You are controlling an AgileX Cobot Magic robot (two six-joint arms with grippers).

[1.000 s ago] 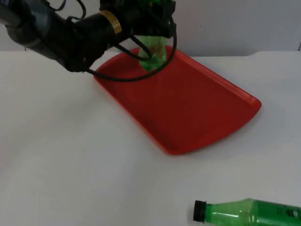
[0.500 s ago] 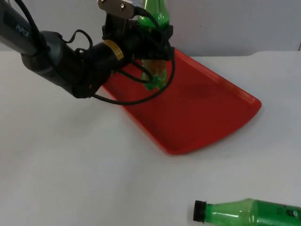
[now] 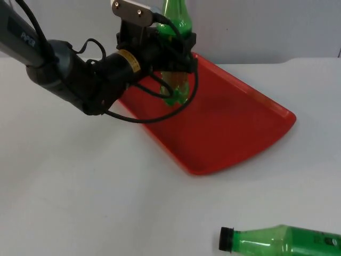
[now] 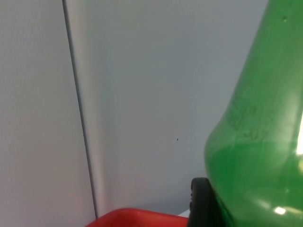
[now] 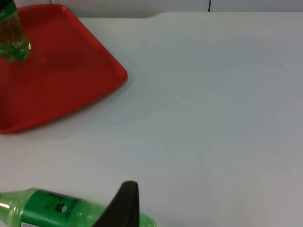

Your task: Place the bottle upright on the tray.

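The left gripper (image 3: pixel 171 50) pinches a green bottle (image 3: pixel 176 85) upright, its base on or just above the far end of the red tray (image 3: pixel 229 128). A second bottle (image 3: pixel 282 241) lies sideways near the waiting right arm, whose fingers are open.

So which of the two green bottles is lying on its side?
The bottle with the black cap, flat on the white table. The other bottle stands upright over the red tray, held by the left gripper.
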